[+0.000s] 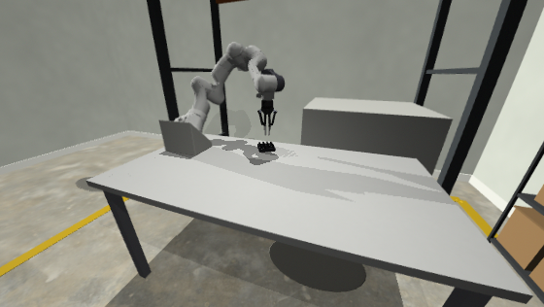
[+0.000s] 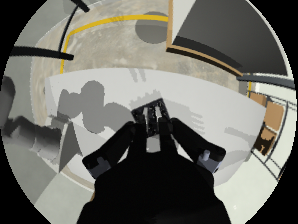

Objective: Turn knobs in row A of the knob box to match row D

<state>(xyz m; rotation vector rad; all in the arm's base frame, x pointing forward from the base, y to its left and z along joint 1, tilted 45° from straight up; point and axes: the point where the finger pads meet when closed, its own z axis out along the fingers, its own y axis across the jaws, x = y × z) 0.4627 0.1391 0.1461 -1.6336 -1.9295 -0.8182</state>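
Note:
The knob box [image 1: 266, 146] [image 2: 150, 113] is a small black block standing on the far part of the grey table [image 1: 311, 204]. Its knobs and marks are too small to read in either view. My gripper [image 1: 266, 131] [image 2: 151, 112] hangs straight above the box, clear of it, with a gap of air below the fingertips. The fingers are spread open and hold nothing. In the wrist view the box shows just beyond the fingertips, partly hidden by them.
A grey wedge-shaped stand [image 1: 182, 138] sits on the table to the left of the box. A large grey block [image 1: 374, 126] stands behind the table at the right. Black frame posts [image 1: 478, 92] and a shelf with cardboard boxes [image 1: 525, 233] are at the right.

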